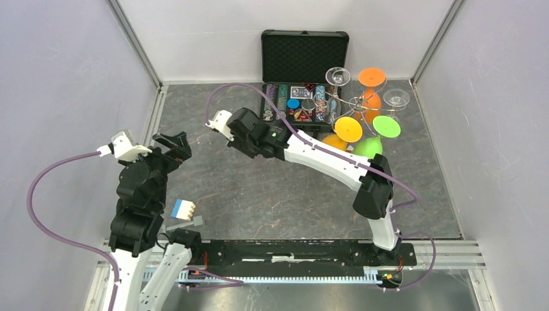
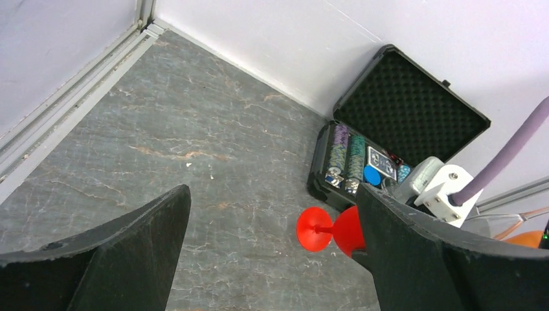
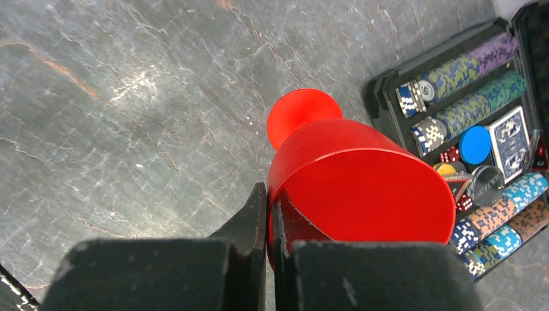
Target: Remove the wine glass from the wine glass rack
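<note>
At the lower left of the top view, the left gripper (image 1: 172, 148) is held with its black fingers (image 2: 123, 259) spread wide apart and nothing between them, over the grey stone-patterned tabletop (image 1: 272, 194). Further in, towards the middle of the frame, the right gripper (image 3: 268, 197) is pressed together on the rim of a red plastic wine glass (image 3: 362, 188). The glass is carried roughly upright, with its round foot pointed away from the fingers, well apart from the rack. At the far wall an open black hard case (image 1: 304, 55) of poker chips is set. Just right of it stands the silver wire wine glass rack (image 1: 358, 102), hung with orange, yellow, green and clear glasses.
</note>
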Action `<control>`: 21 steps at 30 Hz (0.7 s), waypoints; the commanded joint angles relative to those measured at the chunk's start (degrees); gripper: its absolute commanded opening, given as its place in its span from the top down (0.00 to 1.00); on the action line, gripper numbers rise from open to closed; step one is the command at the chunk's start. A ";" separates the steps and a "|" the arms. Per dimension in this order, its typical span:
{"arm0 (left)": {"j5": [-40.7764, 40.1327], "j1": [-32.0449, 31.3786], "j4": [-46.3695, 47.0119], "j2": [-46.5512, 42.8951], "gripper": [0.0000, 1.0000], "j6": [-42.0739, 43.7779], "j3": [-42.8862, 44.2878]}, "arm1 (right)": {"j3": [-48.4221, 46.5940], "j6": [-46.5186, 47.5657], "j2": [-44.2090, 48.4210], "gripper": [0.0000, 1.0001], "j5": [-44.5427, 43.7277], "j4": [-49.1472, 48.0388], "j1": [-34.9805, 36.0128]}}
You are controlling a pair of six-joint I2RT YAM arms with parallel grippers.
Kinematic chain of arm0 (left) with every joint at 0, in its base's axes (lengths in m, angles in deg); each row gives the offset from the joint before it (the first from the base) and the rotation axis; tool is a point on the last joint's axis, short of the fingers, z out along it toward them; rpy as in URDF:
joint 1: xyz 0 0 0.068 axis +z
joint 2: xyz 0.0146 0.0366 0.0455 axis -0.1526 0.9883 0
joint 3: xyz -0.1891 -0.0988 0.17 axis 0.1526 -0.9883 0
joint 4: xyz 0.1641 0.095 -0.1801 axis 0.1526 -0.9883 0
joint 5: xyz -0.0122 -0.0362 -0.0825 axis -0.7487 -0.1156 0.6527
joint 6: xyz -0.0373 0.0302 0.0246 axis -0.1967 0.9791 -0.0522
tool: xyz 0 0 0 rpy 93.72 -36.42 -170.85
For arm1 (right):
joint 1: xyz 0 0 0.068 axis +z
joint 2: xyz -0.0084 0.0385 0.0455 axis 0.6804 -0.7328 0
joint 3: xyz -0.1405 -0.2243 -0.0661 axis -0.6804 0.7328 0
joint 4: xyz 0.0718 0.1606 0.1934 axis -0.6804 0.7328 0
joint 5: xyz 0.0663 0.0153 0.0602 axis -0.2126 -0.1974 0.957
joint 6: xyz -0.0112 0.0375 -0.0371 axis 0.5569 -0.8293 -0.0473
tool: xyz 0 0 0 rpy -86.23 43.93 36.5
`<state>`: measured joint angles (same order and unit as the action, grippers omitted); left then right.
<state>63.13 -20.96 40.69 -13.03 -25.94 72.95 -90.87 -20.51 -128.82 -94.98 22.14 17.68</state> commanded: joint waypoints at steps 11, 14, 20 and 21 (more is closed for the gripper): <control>-0.05 0.03 1.27 1.70 0.00 1.72 -1.00 | 0.01 0.94 -2.81 1.00 11.57 2.78 -6.25; 4.36 0.06 1.08 3.27 0.00 0.40 0.75 | -0.33 1.44 -3.51 1.00 10.36 2.89 -6.31; 7.96 0.06 1.03 4.52 0.00 -1.17 1.55 | -1.15 1.27 -5.50 1.00 7.75 2.30 -6.76; 7.98 0.05 1.01 4.47 0.00 -1.25 1.46 | -1.45 1.22 -5.96 1.00 7.66 2.36 -6.82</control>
<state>68.53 -20.99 40.48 -8.65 -25.24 72.49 -90.80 -20.03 -133.14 -86.06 25.42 11.05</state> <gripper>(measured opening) 0.994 0.023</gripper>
